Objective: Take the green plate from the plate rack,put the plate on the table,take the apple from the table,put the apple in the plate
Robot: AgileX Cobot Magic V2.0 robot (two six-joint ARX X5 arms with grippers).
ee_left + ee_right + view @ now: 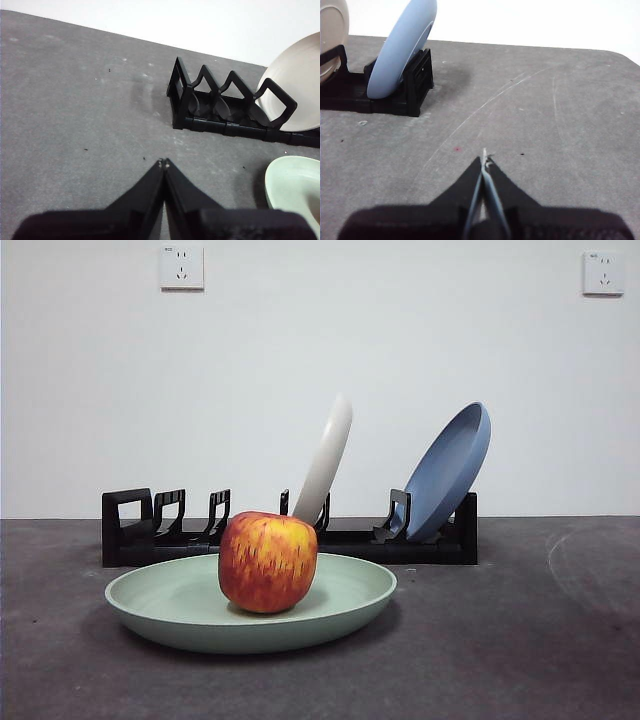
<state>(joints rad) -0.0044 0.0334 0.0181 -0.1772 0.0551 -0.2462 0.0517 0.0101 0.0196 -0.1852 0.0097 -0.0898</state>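
The apple [267, 561] sits in the green plate [180, 602], which lies flat on the bench [540, 640] just in front of the rack [135, 530]. The task looks finished. Both grippers, left [163, 162] and right [484, 159], hang over bare bench with fingers pressed together, holding nothing. Little can go wrong now; a stray arm sweep could still nudge the plate, roll the apple, or knock the white plate [328, 455] or blue plate [452, 468] from their slots.

Red-yellow streaked apple [267, 561], sage green plate [180, 602].
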